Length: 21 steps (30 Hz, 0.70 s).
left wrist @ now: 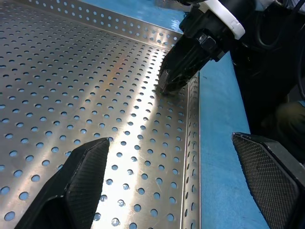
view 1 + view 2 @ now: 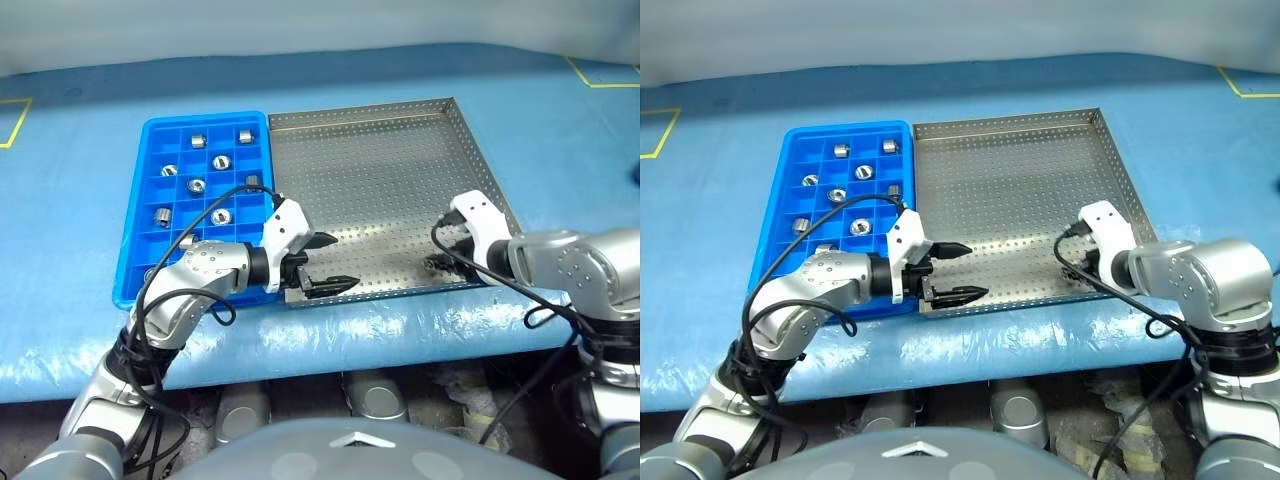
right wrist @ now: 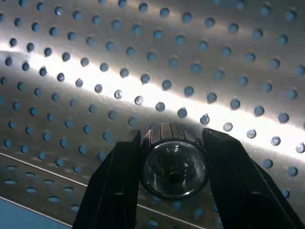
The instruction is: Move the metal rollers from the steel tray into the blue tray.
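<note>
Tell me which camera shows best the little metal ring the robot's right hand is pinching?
The right wrist view: the metal roller sits big between the right hand's fingers. In the head views and the left wrist view that hand covers it.

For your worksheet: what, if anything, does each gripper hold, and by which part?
The right gripper holds one metal roller over the steel tray, its jaws pressed on opposite sides of the roller's round wall. The left gripper, jaws apart, holds nothing.

Your unit: two arms in silver-grey speckled metal casings with rounded joint housings. White plastic wrist blocks. Each tool, left tool [image 2: 330, 262] and right tool [image 3: 174, 164], carries two black tapered fingers [image 1: 78, 183] with cross-hatched textured pads. Black cables loop loosely along both forearms.
</note>
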Each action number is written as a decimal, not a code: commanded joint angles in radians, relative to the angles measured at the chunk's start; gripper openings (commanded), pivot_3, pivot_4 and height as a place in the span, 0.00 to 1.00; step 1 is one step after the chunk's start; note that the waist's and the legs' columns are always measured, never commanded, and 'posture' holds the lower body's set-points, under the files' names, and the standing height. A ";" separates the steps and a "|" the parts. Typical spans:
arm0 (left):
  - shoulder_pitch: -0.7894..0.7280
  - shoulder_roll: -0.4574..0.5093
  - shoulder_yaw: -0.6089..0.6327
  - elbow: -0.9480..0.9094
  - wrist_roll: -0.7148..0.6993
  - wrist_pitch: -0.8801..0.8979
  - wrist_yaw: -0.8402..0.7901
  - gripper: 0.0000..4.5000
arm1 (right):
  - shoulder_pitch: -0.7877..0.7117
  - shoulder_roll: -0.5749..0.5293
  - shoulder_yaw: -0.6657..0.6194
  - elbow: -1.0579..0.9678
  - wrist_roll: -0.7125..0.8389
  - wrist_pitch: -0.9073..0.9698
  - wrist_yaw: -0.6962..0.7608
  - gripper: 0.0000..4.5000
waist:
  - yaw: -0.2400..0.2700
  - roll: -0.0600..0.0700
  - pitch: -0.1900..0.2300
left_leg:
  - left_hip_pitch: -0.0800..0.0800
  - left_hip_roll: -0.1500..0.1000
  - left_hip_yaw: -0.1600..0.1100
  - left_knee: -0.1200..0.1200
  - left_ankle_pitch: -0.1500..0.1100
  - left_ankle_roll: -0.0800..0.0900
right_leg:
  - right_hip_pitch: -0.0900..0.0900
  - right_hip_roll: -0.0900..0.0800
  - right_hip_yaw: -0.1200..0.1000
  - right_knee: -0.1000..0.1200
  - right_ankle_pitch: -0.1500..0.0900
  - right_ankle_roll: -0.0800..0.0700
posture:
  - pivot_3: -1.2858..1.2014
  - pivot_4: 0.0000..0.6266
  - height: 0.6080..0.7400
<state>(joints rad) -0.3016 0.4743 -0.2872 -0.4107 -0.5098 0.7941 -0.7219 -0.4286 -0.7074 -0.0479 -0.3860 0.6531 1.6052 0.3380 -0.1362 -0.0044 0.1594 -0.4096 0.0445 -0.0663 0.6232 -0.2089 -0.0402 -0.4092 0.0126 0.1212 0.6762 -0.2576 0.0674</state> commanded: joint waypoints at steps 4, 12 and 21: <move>-0.029 0.107 0.218 -0.034 0.005 -0.013 0.042 1.00 | -0.121 0.227 -0.009 -0.179 0.038 -0.015 -0.032 0.38 | 0.007 0.000 0.000 | -0.001 0.001 -0.002 -0.002 0.000 0.000 | -0.001 0.002 -0.002 0.000 -0.001 -0.001 | 0.50 0.24 1.00; 0.043 0.286 0.439 -0.062 0.031 0.028 0.101 1.00 | -0.190 0.476 0.180 -0.128 0.027 -0.315 0.036 0.38 | 0.029 -0.001 0.001 | -0.002 0.001 -0.002 -0.006 0.000 0.000 | -0.003 -0.001 -0.003 -0.002 -0.002 -0.003 | 0.54 0.24 1.00; 0.133 0.291 0.492 -0.133 0.018 0.053 0.149 1.00 | -0.217 0.503 0.359 0.104 -0.104 -0.510 0.118 0.38 | 0.096 -0.001 0.001 | -0.002 0.001 -0.003 -0.007 0.000 -0.001 | -0.003 -0.002 -0.005 -0.002 -0.002 -0.005 | 0.57 0.24 1.00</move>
<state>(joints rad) -0.1655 0.7678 0.1777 -0.4923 -0.4836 0.8469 -0.5867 -0.6146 -0.2063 0.3049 -0.2988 0.5676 1.1475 0.4323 -0.0400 -0.0054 0.1602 -0.4113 0.0452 -0.0692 0.6164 -0.2085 -0.0411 -0.4123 0.0108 0.1157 0.6744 -0.2601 0.0626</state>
